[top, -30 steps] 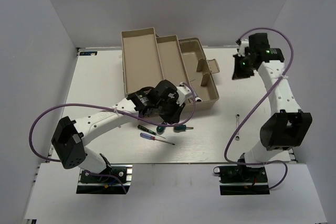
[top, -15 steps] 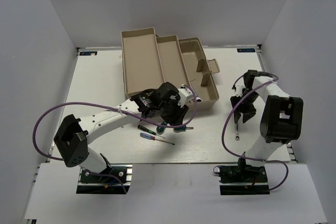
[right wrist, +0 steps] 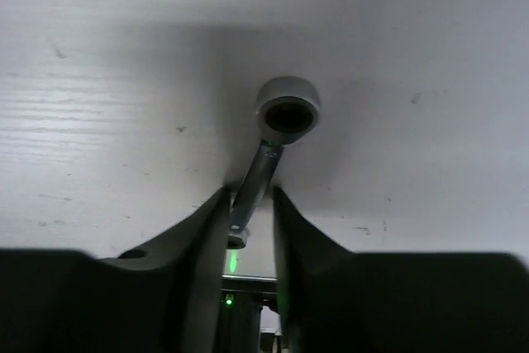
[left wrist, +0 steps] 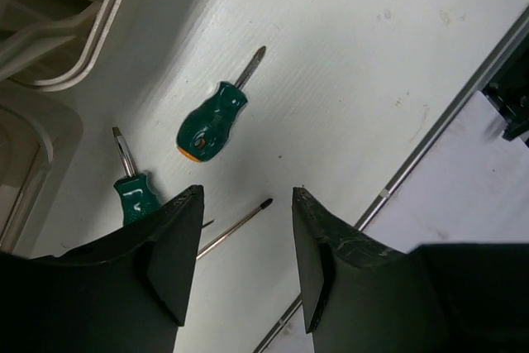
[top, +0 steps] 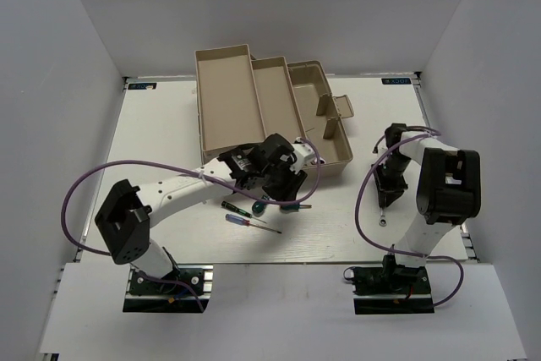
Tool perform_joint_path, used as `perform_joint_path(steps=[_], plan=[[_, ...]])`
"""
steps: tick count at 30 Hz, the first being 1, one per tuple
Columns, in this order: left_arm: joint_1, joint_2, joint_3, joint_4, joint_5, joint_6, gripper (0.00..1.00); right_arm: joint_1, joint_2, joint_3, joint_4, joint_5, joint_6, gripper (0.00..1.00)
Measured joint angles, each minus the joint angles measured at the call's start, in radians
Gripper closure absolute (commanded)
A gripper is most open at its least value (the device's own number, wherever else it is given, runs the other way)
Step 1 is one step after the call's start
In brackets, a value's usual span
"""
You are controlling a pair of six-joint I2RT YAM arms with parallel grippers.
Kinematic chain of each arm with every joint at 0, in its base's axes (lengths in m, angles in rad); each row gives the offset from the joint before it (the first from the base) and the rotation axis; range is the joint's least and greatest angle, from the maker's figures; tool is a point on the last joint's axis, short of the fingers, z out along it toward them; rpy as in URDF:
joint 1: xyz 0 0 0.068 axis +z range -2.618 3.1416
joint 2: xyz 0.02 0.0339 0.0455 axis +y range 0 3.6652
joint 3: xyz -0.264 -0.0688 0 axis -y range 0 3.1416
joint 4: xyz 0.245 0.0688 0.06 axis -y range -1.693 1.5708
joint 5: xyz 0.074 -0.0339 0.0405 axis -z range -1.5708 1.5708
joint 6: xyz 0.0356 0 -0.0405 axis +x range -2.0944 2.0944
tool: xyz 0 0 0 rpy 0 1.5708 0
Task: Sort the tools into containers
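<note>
The long slim silver wrench [top: 382, 213] lies on the table at the right. My right gripper [top: 386, 194] is down over it and closing on its shaft [right wrist: 258, 173]; the ring end [right wrist: 288, 110] pokes out ahead. My left gripper [top: 275, 188] hovers open and empty over the screwdrivers. Ahead of its jaws [left wrist: 248, 192] lie a stubby green screwdriver [left wrist: 213, 126], a second green-handled one [left wrist: 136, 197] and a thin shaft [left wrist: 235, 226]. The top view also shows a black-handled [top: 232, 206] and a blue-handled screwdriver [top: 239, 219]. The short wrench is not in view.
The tan toolbox [top: 325, 128] stands open at the back, with two beige trays [top: 224, 99] fanned out to its left. Its corner [left wrist: 33, 80] shows in the left wrist view. The table's near edge [left wrist: 438, 134] runs through the left wrist view.
My right arm has swung down from high at the back right onto the wrench and is closing on it. My left gripper has stayed over the screwdrivers.
</note>
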State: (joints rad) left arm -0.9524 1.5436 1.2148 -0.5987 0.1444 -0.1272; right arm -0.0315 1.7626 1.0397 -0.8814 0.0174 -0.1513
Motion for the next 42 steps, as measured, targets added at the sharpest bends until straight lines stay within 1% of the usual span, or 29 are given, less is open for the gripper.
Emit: perform_joint_path(steps=[1, 3, 4, 9, 11, 15, 17, 20, 25, 27, 30, 33, 34, 35, 36, 37, 39, 42], plan=[[-0.002, 0.011, 0.008, -0.005, -0.005, -0.003, 0.42, 0.0, 0.0, -0.002, 0.004, 0.01, 0.015, 0.8], [-0.008, 0.032, 0.021, -0.01, -0.018, -0.005, 0.41, -0.001, 0.0, -0.004, 0.007, 0.022, 0.045, 0.92], [-0.01, 0.04, 0.027, -0.012, -0.023, -0.005, 0.41, -0.002, 0.0, -0.005, 0.008, 0.022, 0.053, 1.0], [-0.029, 0.074, 0.039, -0.027, -0.053, -0.01, 0.32, -0.008, -0.009, -0.009, 0.01, 0.01, 0.081, 1.0], [-0.038, 0.083, 0.04, -0.029, -0.066, -0.011, 0.28, -0.016, -0.016, -0.009, 0.012, -0.029, 0.081, 1.0], [-0.059, 0.094, 0.04, -0.037, -0.098, -0.002, 0.24, -0.026, -0.061, 0.05, -0.001, -0.143, 0.044, 1.0], [-0.069, 0.097, 0.04, -0.04, -0.112, 0.008, 0.23, -0.026, -0.103, 0.13, -0.024, -0.202, 0.014, 1.0], [-0.08, 0.097, 0.036, -0.048, -0.132, 0.023, 0.22, -0.027, -0.156, 0.301, -0.033, -0.308, -0.02, 1.0], [-0.088, 0.098, 0.005, -0.047, -0.154, 0.047, 0.2, -0.018, -0.183, 0.495, -0.052, -0.485, -0.018, 1.0], [-0.091, 0.1, -0.011, -0.048, -0.159, 0.058, 0.2, 0.0, -0.166, 0.554, -0.061, -0.55, -0.01, 1.0], [-0.097, 0.113, -0.022, -0.045, -0.164, 0.086, 0.2, 0.061, -0.097, 0.655, -0.064, -0.615, -0.003, 1.0], [-0.104, 0.154, -0.022, -0.042, -0.174, 0.115, 0.2, 0.145, 0.004, 0.75, -0.052, -0.634, 0.003, 1.0], [-0.105, 0.171, -0.022, -0.042, -0.179, 0.126, 0.2, 0.172, 0.042, 0.784, -0.051, -0.633, 0.006, 0.93], [-0.106, 0.186, -0.023, -0.042, -0.183, 0.134, 0.2, 0.195, 0.085, 0.819, -0.051, -0.632, 0.007, 0.78], [-0.106, 0.201, -0.023, -0.039, -0.186, 0.143, 0.2, 0.217, 0.129, 0.858, -0.053, -0.632, 0.008, 0.62], [-0.106, 0.213, -0.024, -0.036, -0.187, 0.151, 0.2, 0.237, 0.171, 0.894, -0.053, -0.633, 0.011, 0.38], [-0.105, 0.23, -0.024, -0.028, -0.188, 0.165, 0.2, 0.264, 0.249, 0.959, -0.063, -0.633, 0.019, 0.32], [-0.107, 0.249, -0.021, -0.02, -0.199, 0.179, 0.2, 0.283, 0.309, 0.993, -0.06, -0.629, 0.017, 0.3]])
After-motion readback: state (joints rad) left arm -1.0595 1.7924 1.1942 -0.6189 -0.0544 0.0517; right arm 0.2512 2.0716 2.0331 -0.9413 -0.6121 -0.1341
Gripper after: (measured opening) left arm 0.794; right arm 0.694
